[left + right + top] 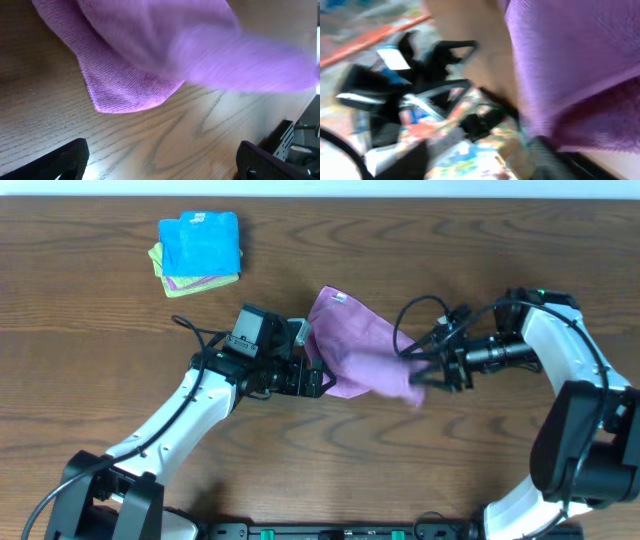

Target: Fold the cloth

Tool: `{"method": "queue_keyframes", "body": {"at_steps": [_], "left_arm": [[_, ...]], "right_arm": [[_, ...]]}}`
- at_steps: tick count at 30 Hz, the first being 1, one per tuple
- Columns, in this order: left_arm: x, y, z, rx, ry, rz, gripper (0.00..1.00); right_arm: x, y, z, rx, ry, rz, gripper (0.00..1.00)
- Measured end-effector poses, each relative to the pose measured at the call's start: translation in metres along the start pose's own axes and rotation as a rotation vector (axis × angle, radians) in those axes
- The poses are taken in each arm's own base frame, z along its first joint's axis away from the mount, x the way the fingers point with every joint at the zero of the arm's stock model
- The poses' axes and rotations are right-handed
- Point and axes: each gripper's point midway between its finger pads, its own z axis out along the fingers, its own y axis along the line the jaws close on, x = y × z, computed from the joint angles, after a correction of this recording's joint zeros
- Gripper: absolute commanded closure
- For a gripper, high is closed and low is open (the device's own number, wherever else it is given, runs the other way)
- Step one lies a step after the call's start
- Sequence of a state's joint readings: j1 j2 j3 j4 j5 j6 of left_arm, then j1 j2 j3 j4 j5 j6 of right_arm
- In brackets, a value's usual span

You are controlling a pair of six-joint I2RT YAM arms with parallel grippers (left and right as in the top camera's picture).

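The purple cloth (pixel 355 350) lies partly lifted in the middle of the table, its right corner blurred by motion beside my right gripper (pixel 422 370). In the right wrist view the cloth (pixel 575 65) hangs against one finger. The right jaws (pixel 485 160) look spread with nothing between them, though the view is very blurred. My left gripper (pixel 322 378) sits at the cloth's lower left edge. Its jaws (pixel 162 162) are wide open and empty over bare wood, with the cloth (pixel 150 55) just ahead of them.
A stack of folded cloths (pixel 198 252), blue on top, lies at the back left of the wooden table (pixel 450 470). The right arm's cables (pixel 415 315) loop above the cloth's right side.
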State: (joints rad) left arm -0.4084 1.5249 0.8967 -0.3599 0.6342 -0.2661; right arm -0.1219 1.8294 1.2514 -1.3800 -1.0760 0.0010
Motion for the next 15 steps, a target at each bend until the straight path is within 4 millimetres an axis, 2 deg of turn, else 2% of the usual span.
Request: {"method": "queue_keyframes", "body": {"at_steps": [4,5,6,7,9,10,14,15], "left_arm": [[0.001,-0.003,0.000,0.015,0.005,0.000,0.05],[0.001,-0.003,0.000,0.018,0.005,0.001,0.04],[0.001,-0.003,0.000,0.020,0.006,0.000,0.05],[0.001,-0.004,0.000,0.020,0.006,0.000,0.05],[0.000,-0.004,0.000,0.024,0.003,0.003,0.05],[-0.001,-0.005,0.000,0.027,-0.001,0.007,0.05],[-0.008,-0.008,0.000,0.042,-0.029,0.028,0.05],[-0.011,-0.010,0.000,0.049,-0.040,0.036,0.00]], "right_arm": [[-0.004,-0.030,-0.003,0.177,-0.011,-0.030,0.01],[-0.008,-0.039,-0.005,0.229,-0.025,-0.048,0.04],[-0.014,-0.045,-0.006,0.268,-0.041,-0.067,0.13],[-0.020,-0.051,-0.009,0.310,-0.061,-0.085,0.27],[-0.031,-0.061,-0.013,0.375,-0.098,-0.113,0.86],[-0.036,-0.065,-0.015,0.401,-0.115,-0.117,0.98],[-0.056,-0.071,-0.021,0.472,-0.185,-0.156,0.98],[-0.063,-0.071,-0.021,0.489,-0.207,-0.179,0.98]]}}
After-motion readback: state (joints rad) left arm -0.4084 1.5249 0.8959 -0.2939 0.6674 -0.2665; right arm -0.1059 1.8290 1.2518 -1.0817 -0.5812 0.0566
